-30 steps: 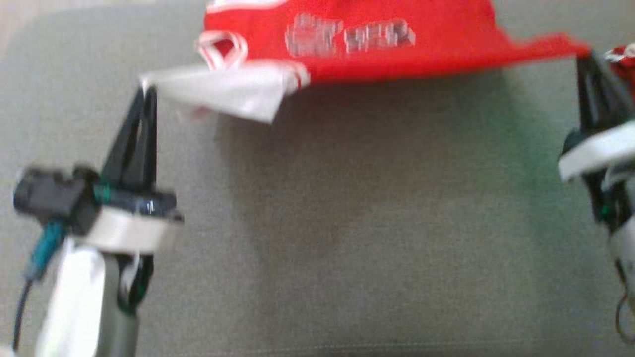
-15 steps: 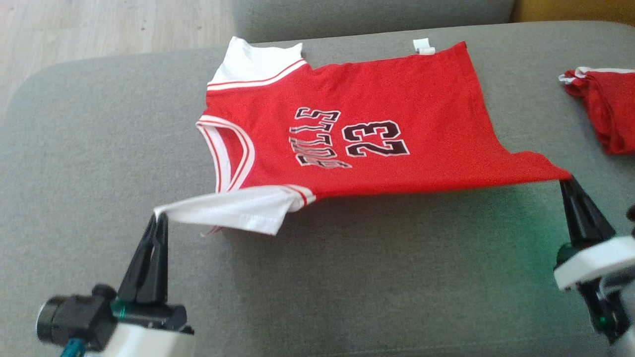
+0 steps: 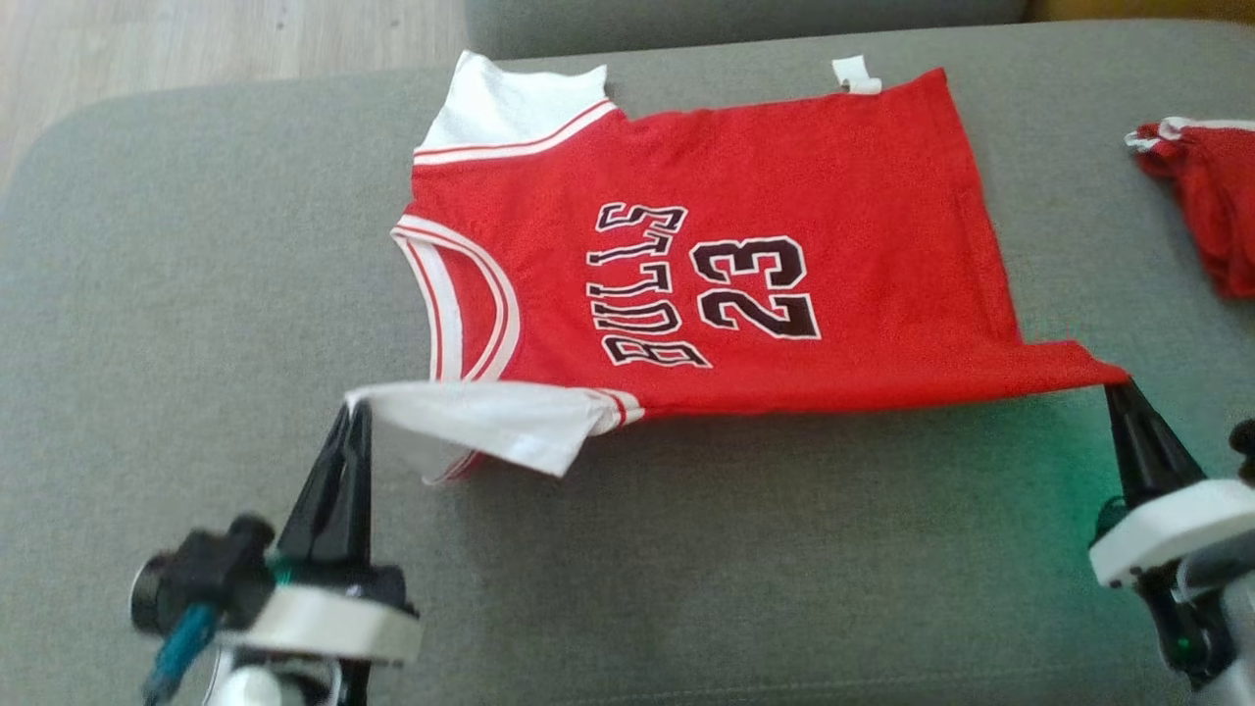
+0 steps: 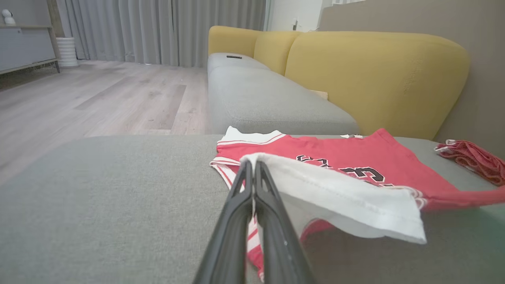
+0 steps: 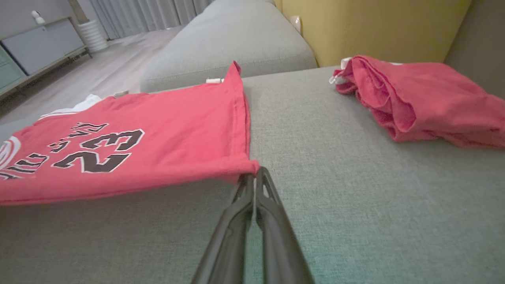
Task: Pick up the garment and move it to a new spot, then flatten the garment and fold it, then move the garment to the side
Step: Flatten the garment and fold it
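The garment (image 3: 745,245) is a red jersey with white sleeves and black "BULLS 23" lettering, spread face up on the grey cushion (image 3: 686,569), its near edge lifted. My left gripper (image 3: 353,410) is shut on the tip of the near white sleeve (image 4: 339,197). My right gripper (image 3: 1118,384) is shut on the near red hem corner (image 5: 246,165). The left gripper (image 4: 252,163) and the right gripper (image 5: 254,170) both show their fingers pressed together on cloth. The far sleeve (image 3: 510,103) and far hem lie flat.
A crumpled red cloth (image 3: 1211,201) lies at the cushion's right edge, also seen as the red cloth (image 5: 418,98). Another grey sofa seat (image 4: 260,98) and yellow backrests (image 4: 371,75) stand beyond. Wooden floor (image 3: 196,39) lies off the far left. Bare cushion spreads before the jersey.
The head view has tilted so the whole jersey now shows. Both grippers keep their hold on the near edge, and the left gripper has drawn a little closer to the jersey.
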Motion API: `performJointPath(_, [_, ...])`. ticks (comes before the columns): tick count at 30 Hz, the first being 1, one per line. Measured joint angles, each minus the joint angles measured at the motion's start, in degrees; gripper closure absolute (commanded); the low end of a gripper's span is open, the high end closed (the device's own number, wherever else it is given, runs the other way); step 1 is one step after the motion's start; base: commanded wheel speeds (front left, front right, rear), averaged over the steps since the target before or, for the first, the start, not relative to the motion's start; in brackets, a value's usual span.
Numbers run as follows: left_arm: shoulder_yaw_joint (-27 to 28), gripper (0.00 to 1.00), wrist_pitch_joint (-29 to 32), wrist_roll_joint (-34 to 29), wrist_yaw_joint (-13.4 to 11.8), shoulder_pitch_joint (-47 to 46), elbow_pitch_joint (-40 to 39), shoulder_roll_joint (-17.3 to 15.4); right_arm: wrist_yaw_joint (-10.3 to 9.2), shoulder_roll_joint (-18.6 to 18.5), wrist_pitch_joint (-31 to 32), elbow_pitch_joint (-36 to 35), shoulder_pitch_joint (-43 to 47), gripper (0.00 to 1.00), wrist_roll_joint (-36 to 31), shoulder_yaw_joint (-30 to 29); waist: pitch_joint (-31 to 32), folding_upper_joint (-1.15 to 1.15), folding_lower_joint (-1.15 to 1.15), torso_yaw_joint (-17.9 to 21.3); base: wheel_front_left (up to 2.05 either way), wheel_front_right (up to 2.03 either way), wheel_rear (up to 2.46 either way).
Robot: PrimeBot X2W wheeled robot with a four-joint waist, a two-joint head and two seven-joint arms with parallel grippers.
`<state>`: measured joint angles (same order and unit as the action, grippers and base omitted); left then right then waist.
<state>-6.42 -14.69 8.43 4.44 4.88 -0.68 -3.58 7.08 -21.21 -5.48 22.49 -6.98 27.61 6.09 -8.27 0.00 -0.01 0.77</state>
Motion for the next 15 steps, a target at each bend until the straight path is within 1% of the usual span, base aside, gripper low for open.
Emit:
performJointPath(4, [-0.56, 1.00, 0.03, 0.40, -0.45, -6.25, 5.27, 0.27, 0.00, 1.02, 1.54, 2.23, -3.21, 1.00, -1.09, -0.51, -1.43, 0.00, 0.00, -0.46, 0.00, 0.00, 0.00])
performJointPath(15, [-2.48, 1.00, 1.55, -0.23, -0.37, -22.31, 18.08, 0.41, 0.00, 1.29, 3.01, 9.20, -14.40, 1.00, -3.00, 0.82, -6.53, 0.00, 0.00, -1.44, 0.00, 0.00, 0.00])
